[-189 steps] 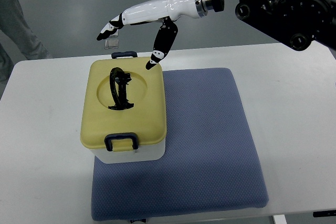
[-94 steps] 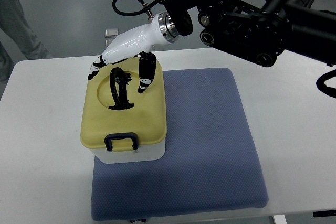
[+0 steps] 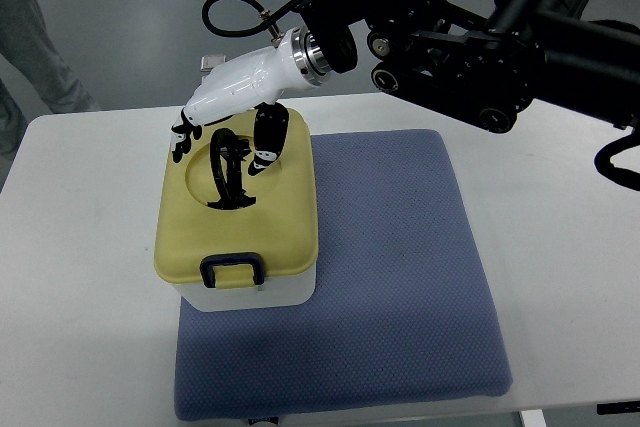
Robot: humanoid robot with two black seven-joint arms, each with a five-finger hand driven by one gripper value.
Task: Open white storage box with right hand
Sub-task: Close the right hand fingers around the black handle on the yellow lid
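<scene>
Worktop (image 3: 80,277), white and seen steeply from above in the top view, carries a blue-grey padded mat (image 3: 400,277) that reaches its near edge. On the left part of that mat stands the white storage box (image 3: 240,292), its pale yellow lid (image 3: 280,217) shut. A dark blue latch (image 3: 231,269) sits at the lid's near edge. In the round hollow of the lid stands a black carrying handle (image 3: 228,175), upright and running from far to near.

The right hand (image 3: 225,122), white with black finger joints, comes in from the upper right on a black arm (image 3: 480,37) with a looping black cable (image 3: 235,17). It hangs over the far part of the lid, palm down. Its fingers (image 3: 182,137) are spread and relaxed, grasping nothing: the long ones point down to the lid's far left rim, and the thumb (image 3: 264,142) points down just right of the handle's far end. Whether any fingertip touches the lid cannot be told.

Beyond the worktop lies a grey floor (image 3: 120,37). A person's leg in grey trousers (image 3: 35,47) shows at the upper left corner.

No writing or brand mark can be read on anything.
</scene>
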